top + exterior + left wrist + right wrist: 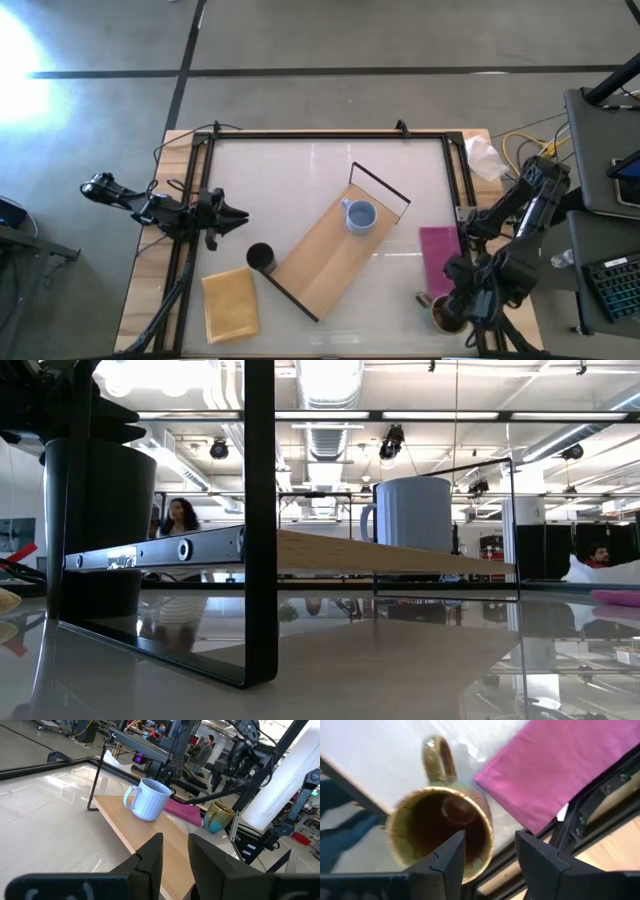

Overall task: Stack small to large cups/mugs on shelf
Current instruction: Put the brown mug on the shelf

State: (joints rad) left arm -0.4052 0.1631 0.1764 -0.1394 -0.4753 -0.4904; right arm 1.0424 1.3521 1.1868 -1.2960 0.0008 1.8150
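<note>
Lower right of the high view, the right gripper (487, 852), fingers apart, straddles the glossy brown handled mug's (440, 827) rim to grasp it; the left gripper (235, 215), fingers apart, waits mid-left beside the long tan wooden shelf (325, 255).

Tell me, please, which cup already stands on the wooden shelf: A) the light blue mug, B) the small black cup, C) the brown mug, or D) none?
A: the light blue mug stands upright on the shelf, while the black cup and brown mug sit off it on the table.
</note>
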